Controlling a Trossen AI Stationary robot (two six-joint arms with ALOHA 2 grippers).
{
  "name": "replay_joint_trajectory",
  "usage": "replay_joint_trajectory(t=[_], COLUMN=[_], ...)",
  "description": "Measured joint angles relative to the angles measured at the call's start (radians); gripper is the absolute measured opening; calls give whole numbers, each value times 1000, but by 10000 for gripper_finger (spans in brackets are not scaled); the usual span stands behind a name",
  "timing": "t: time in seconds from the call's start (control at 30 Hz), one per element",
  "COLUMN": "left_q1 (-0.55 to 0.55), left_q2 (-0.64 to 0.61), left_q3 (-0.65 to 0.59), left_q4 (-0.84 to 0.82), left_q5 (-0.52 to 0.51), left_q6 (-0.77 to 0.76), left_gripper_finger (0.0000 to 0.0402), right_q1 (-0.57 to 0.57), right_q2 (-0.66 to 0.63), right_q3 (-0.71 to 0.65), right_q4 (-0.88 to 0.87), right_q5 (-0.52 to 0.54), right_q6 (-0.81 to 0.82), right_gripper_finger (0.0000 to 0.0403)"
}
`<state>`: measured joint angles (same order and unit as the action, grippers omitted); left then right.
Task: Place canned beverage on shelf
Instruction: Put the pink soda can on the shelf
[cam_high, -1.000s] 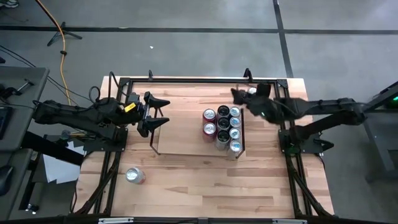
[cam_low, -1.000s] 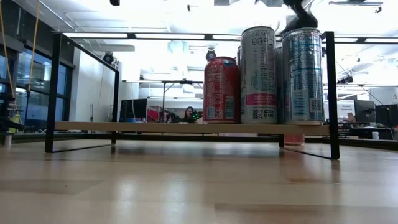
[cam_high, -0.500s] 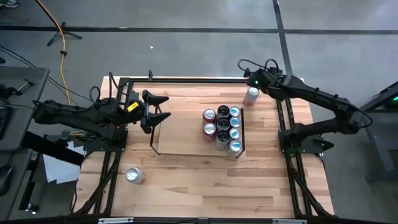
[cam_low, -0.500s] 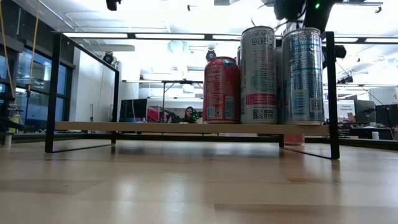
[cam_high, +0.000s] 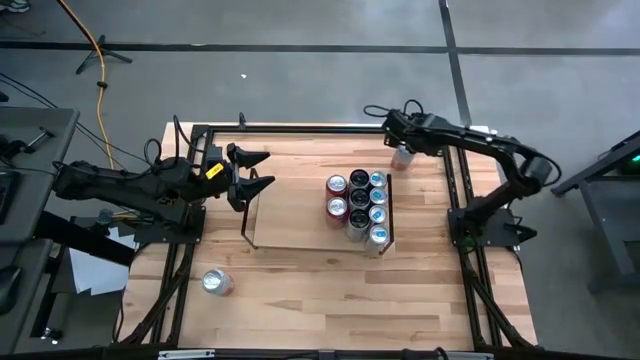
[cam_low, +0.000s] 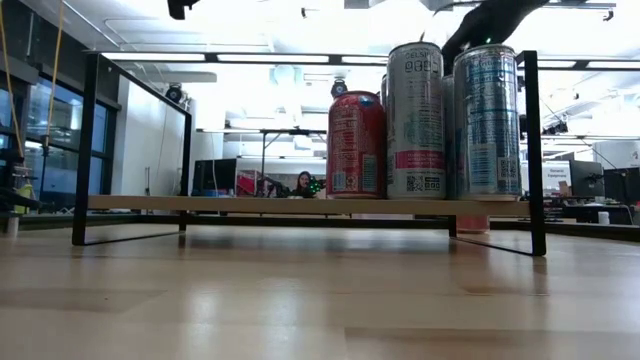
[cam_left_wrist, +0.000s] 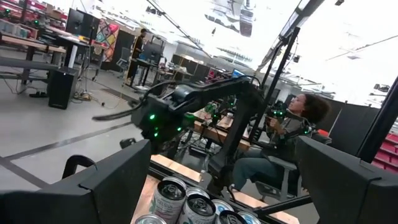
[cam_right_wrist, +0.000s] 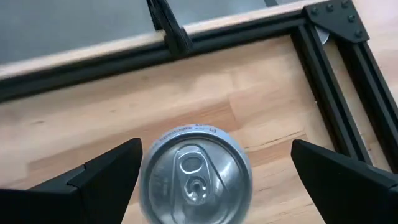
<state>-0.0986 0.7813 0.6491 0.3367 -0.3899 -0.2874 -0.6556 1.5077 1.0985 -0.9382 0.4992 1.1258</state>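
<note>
Cans stand packed at the right end of the shelf (cam_high: 300, 215), in a cluster (cam_high: 358, 207) of three rows. My right claw (cam_high: 403, 140) hangs over a lone can (cam_high: 403, 155) that stands upright on the worktop (cam_high: 320, 290) just beyond the shelf's far right corner, close to the black rail (cam_high: 300, 128). The wrist view looks straight down on its lid (cam_right_wrist: 194, 171), and my fingers (cam_right_wrist: 99, 177) are spread wide on either side of it, not touching it.

To do this grasp well, I judge I should centre the lid between the fingers, drop straight down until the pads sit around the can's middle, and close evenly so it neither tips nor dents. Lifting must clear the shelf's wire end frame (cam_high: 390, 205) before I carry it to the bare board left of the cluster.

My left claw (cam_high: 250, 172) waits with its fingers apart above the shelf's left end. Another can (cam_high: 215, 282) stands near the worktop's near left corner.
</note>
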Motion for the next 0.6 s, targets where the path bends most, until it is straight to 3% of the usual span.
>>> replay_joint_trajectory(t=[0.6], left_q1=[0], left_q2=[0], left_q3=[0], left_q4=[-1], left_q5=[5], left_q6=[-35], left_gripper_finger=[355], right_q1=[-13], right_q2=[160], right_q3=[0], right_q4=[51], right_q5=[-81], right_q6=[-61], right_gripper_finger=[399])
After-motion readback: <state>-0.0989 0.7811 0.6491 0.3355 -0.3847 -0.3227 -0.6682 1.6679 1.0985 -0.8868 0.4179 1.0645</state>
